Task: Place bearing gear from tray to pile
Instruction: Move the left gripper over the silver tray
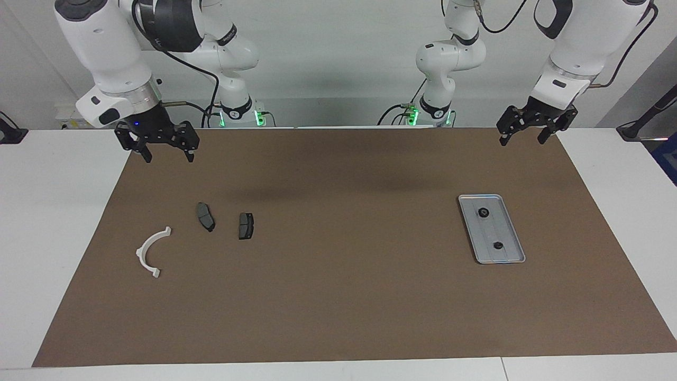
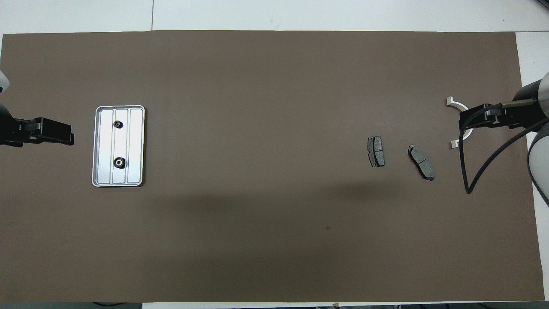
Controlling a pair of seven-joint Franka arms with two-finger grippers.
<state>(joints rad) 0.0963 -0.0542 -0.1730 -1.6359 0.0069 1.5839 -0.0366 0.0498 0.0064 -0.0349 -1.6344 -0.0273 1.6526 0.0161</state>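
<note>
Two Franka arms at a table covered by a brown mat (image 1: pixel 338 296). Both arms wait, raised, at the two short ends of the mat.

The left gripper (image 1: pixel 528 134) hangs in the air over the mat at the left arm's end, near the middle of the short edge; its two fingers stand apart, open, and hold nothing. The right gripper (image 1: pixel 166 153) hangs over the corresponding place at the right arm's end; its fingers are likewise spread and empty.

The tray (image 1: pixel 510 253), silver-grey with a raised rim and lengthwise ridges, lies flat on the mat toward the left arm's end, well in from the mat's edges. Two small dark bearing gears rest in it, apart from each other: one bearing gear (image 1: pixel 483 212) nearer to the robots, the second bearing gear (image 1: pixel 497 245) farther from them.

The pile lies toward the right arm's end of the mat, its parts loose and not touching. It comprises a white arc bracket (image 1: pixel 149 252), closest to the mat's short edge, and two dark grey pads: one pad (image 1: pixel 205 216) beside the bracket, the other pad (image 1: pixel 246 225) just beside the first, toward the mat's middle.
</note>
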